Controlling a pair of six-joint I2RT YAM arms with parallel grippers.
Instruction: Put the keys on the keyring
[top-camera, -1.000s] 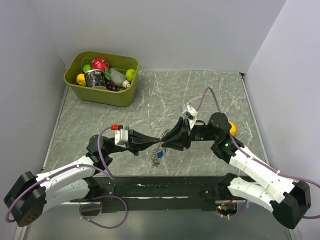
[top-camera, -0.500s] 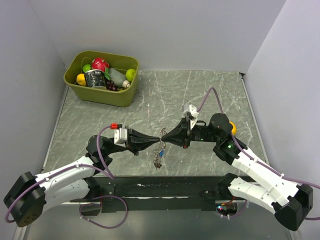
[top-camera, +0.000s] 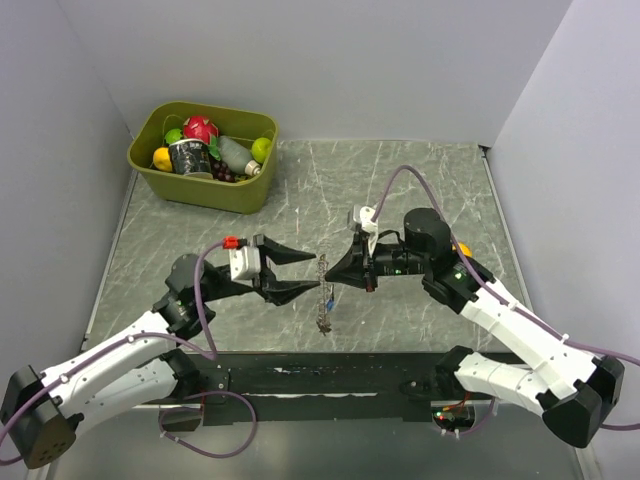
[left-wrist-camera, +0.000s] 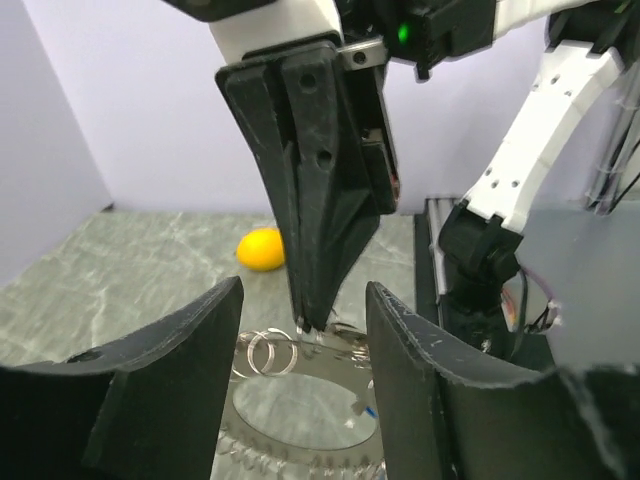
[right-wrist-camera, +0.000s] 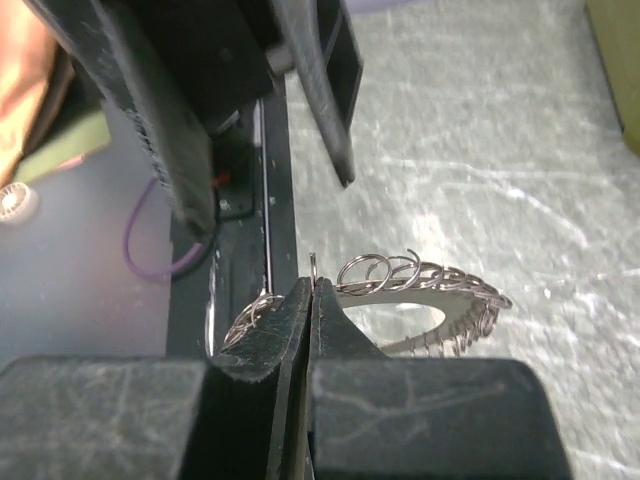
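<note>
Left tool (top-camera: 314, 271) has let go: half a second ago the 2 tools pinched the keyring (top-camera: 323, 268) tip to tip; now its jaws stand wide, just clear. Right tool (top-camera: 330, 273) alone stays clamped on the ring, its coil-edged metal loop dangling beneath, above the counter (top-camera: 420, 180). Likely a regrasp; threading unfinished.

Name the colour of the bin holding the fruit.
Olive green plastic bin, best seen in the top external view.

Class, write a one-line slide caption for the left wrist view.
The open left gripper flanks the shut right gripper, which pinches the keyring.
</note>
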